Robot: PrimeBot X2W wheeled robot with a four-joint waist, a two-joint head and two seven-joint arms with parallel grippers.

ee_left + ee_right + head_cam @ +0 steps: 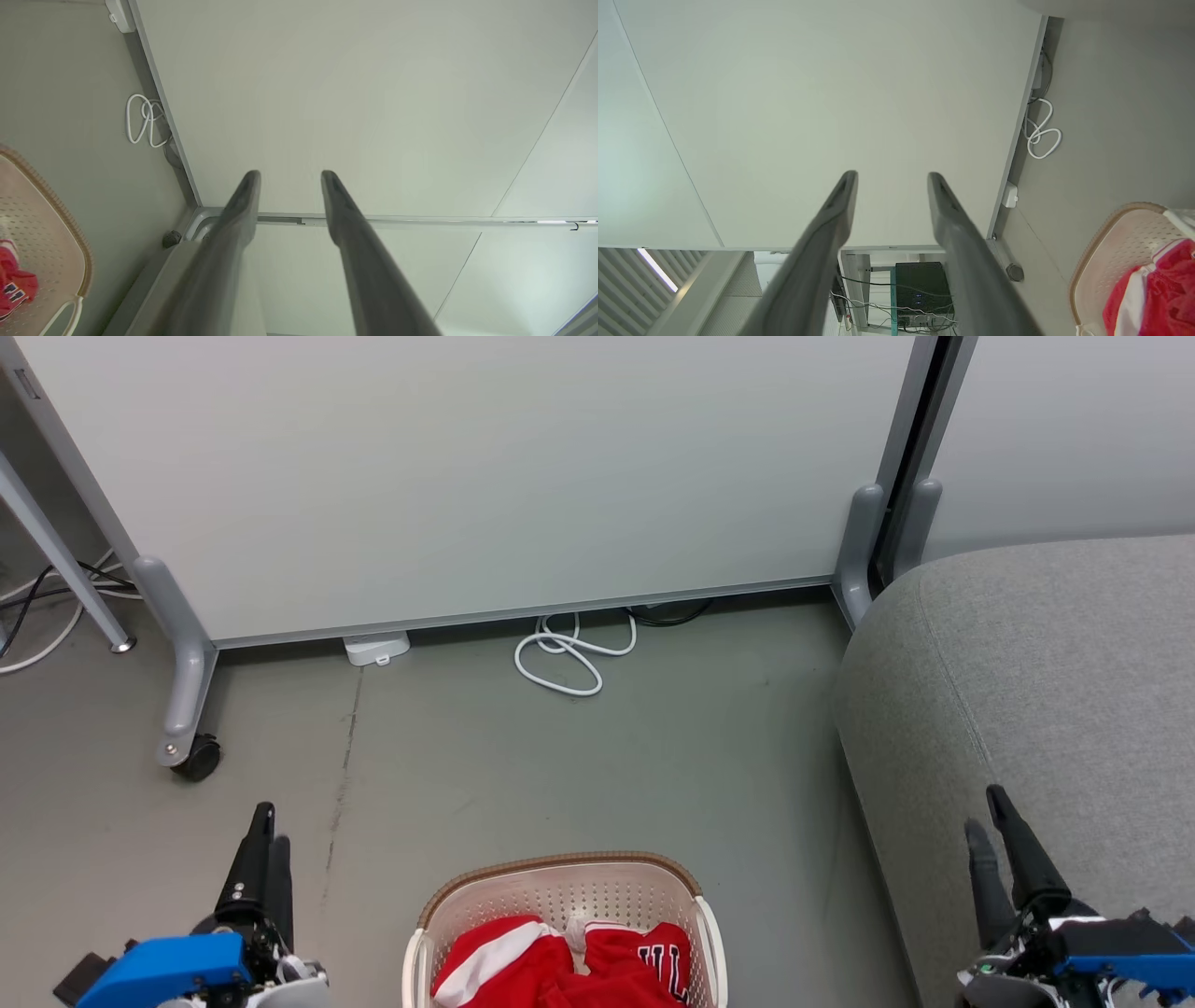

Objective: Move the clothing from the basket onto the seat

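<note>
Clothing [560, 966], red with white trim and dark lettering, lies crumpled in the basket [560, 870]. The basket stands on the floor [560, 765] at the bottom middle of the head view, between the two grippers and touching neither. The seat [1055, 691] rises to the basket's right, with a strip of floor between them.

The left gripper [273, 826] hangs over the floor at the lower left, well apart from the basket, pointing up that view. In the left wrist view its fingers [238, 210] stand spread with a clear gap and hold nothing; the basket rim and a bit of red cloth show at that view's left edge.

The right gripper [983, 810] hangs at the lower right, in front of the seat's grey fabric. In the right wrist view its fingers [831, 210] are likewise parted and empty, with the basket and red cloth at that view's lower right.

Beyond the basket stands a pale panel [467, 476] on grey feet, one with a dark caster [196, 761]. A white cable [569, 658] lies coiled on the floor at the panel's base, near a small white box [376, 647].
</note>
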